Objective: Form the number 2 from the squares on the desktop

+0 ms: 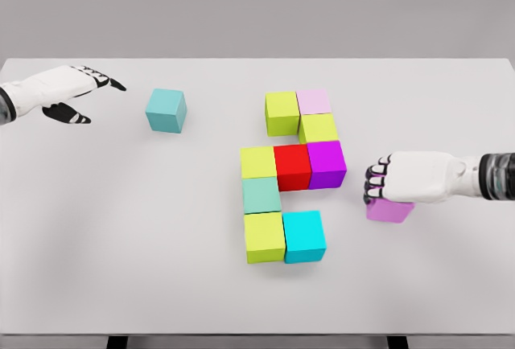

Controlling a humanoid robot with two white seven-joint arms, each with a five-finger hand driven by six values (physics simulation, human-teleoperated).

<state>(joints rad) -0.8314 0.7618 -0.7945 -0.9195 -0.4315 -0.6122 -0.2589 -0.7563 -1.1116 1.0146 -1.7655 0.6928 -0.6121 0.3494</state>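
Note:
Several cubes form a block figure at the table's middle: a yellow-green cube (282, 112) and a pale pink cube (314, 101) on top, a yellow-green cube (319, 129) under the pink one, then a yellow (257, 162), red (292, 165) and purple (327, 162) row, a mint cube (261, 195), and a yellow-green (265, 236) and cyan (304, 236) pair at the bottom. A teal cube (166, 110) stands alone at the left. My right hand (378, 184) is curled over a violet cube (389, 209) right of the figure. My left hand (80, 96) hovers open at the far left.
The white table (121, 244) has wide bare areas at the front and left. Its front edge runs along the bottom of the view, with dark legs showing beneath it.

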